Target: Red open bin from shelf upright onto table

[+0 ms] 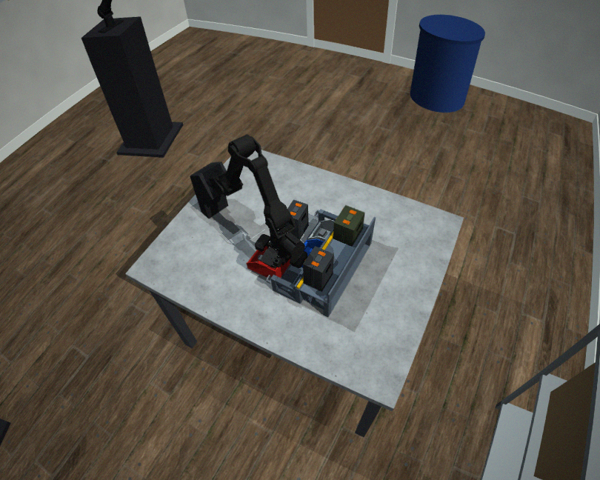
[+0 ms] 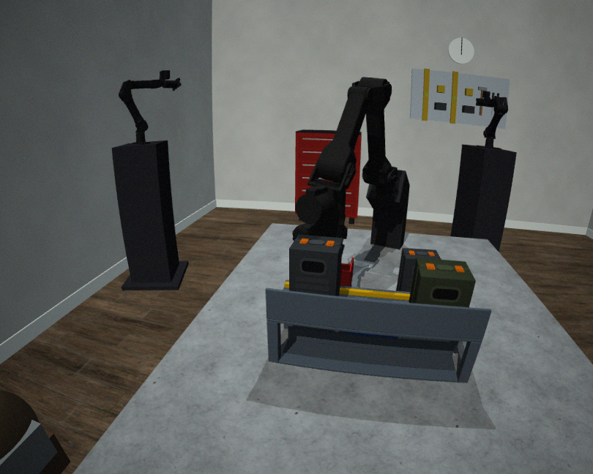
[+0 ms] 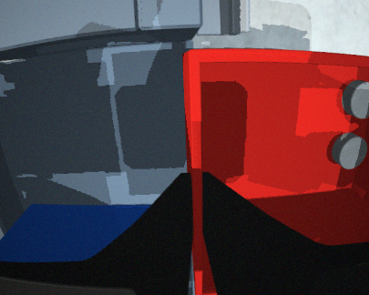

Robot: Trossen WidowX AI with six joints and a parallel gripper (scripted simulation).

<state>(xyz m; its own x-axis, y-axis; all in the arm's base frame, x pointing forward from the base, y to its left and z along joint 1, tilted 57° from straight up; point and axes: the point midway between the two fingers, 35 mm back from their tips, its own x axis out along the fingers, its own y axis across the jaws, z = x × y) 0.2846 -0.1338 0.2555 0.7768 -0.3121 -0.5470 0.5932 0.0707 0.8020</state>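
The red open bin (image 1: 261, 268) (image 2: 346, 274) (image 3: 274, 105) is at the arm-side front of the grey shelf (image 1: 356, 270) (image 2: 378, 317), jutting out from it. It looks about upright; what bears it from below is hidden. Two round grey parts (image 3: 363, 100) (image 3: 351, 152) lie in it in the wrist view. My gripper (image 3: 194, 182) is shut on the bin's wall nearest the shelf bay, one finger inside and one outside. The hand and a case hide the fingertips in the top and exterior views. The table (image 1: 215, 299) (image 2: 205, 398) lies under the shelf.
A dark grey case (image 1: 317, 272) (image 2: 313, 280) and a green case (image 1: 347, 227) (image 2: 444, 283) stand on the shelf. Another dark case (image 1: 299, 218) (image 2: 408, 270) stands nearer the arm's base. A blue bin (image 1: 312, 244) (image 3: 69, 232) is beside the red bin's bay.
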